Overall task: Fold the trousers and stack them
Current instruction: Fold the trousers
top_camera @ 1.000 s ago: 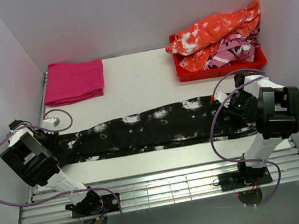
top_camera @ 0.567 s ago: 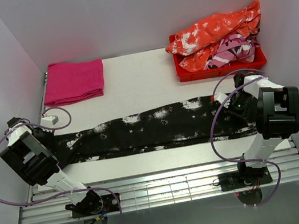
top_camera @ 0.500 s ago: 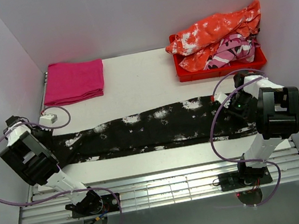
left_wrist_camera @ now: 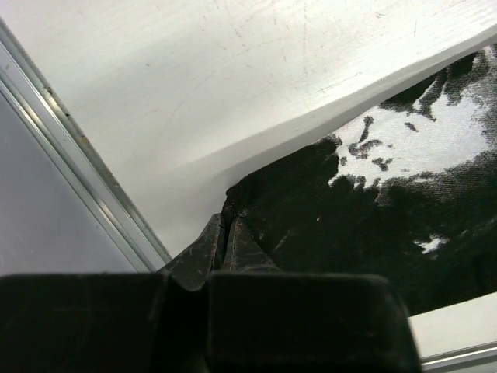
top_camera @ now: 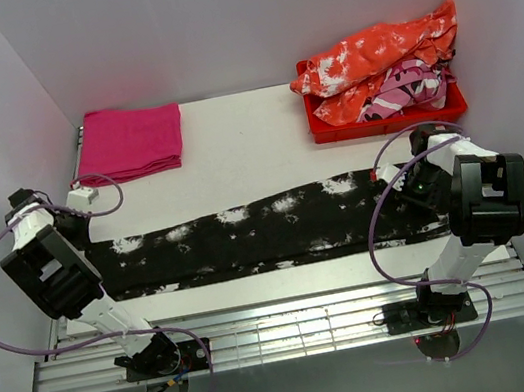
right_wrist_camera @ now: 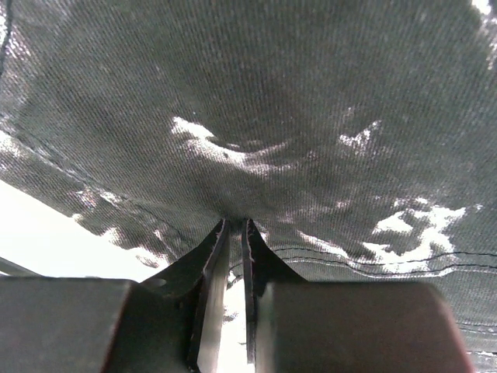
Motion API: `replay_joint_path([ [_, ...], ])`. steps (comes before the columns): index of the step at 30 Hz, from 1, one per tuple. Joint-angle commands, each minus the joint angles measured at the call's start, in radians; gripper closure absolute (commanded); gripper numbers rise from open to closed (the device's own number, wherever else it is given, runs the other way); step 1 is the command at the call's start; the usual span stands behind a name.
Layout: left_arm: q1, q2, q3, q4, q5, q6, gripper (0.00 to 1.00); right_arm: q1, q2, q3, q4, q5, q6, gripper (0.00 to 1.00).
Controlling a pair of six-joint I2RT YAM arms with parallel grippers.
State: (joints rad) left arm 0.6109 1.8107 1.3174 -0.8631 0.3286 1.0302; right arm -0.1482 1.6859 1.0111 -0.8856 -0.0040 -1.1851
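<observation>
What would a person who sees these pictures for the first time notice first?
The long black trousers with white splotches lie stretched across the near part of the table, the left gripper pinching one end and the right gripper the other. Behind them, a bright orange-and-white garment is heaped in a red tray at the far right, and a folded magenta cloth lies at the far left.

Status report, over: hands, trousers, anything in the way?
Left hand shut on trousers end. Right hand shut on other end. Trousers stretched flat, folded lengthwise. Magenta cloth, red bin behind, apart.
</observation>
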Motion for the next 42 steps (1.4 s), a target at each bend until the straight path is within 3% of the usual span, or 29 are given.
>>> replay_joint_path([
  [1, -0.019, -0.011, -0.012, -0.011, 0.013, -0.007, 1.00, -0.011, 0.021, -0.036, 0.063, 0.065, -0.030, 0.84],
  [3, -0.023, -0.020, -0.033, -0.010, 0.012, -0.004, 0.98, -0.011, 0.023, -0.034, 0.065, 0.064, -0.028, 0.84],
  [8, -0.023, -0.039, -0.060, 0.004, 0.012, -0.031, 0.56, -0.011, 0.009, 0.018, 0.011, 0.012, -0.007, 0.79],
  [10, -0.022, -0.065, -0.041, -0.005, 0.026, -0.050, 0.46, -0.011, -0.023, 0.053, -0.028, -0.075, -0.002, 0.78],
  [11, -0.020, -0.076, -0.031, -0.019, 0.062, -0.062, 0.38, -0.011, -0.037, 0.099, -0.079, -0.103, -0.002, 0.76],
  [14, -0.008, -0.126, 0.025, -0.131, 0.153, -0.090, 0.35, -0.002, -0.101, 0.165, -0.163, -0.226, -0.004, 0.69],
  [16, 0.006, -0.187, 0.034, -0.221, 0.277, -0.111, 0.17, 0.031, -0.159, 0.198, -0.210, -0.296, 0.008, 0.62],
  [21, 0.012, -0.327, -0.116, -0.272, 0.482, -0.231, 0.07, 0.209, -0.271, 0.167, -0.182, -0.413, 0.115, 0.58],
  [27, 0.076, -0.278, -0.228, -0.401, 0.615, -0.321, 0.02, 0.608, -0.258, 0.092, 0.014, -0.386, 0.317, 0.64],
  [33, 0.250, -0.180, -0.193, -0.403, 0.544, -0.373, 0.02, 0.843, -0.129, 0.090, 0.224, -0.321, 0.510, 0.70],
  [38, 0.256, -0.188, -0.272, -0.256, 0.406, -0.438, 0.02, 0.918, -0.016, 0.086, 0.299, -0.269, 0.558, 0.71],
  [42, 0.234, -0.125, -0.314, -0.119, 0.400, -0.487, 0.02, 0.921, 0.099, 0.109, 0.349, -0.254, 0.588, 0.72],
])
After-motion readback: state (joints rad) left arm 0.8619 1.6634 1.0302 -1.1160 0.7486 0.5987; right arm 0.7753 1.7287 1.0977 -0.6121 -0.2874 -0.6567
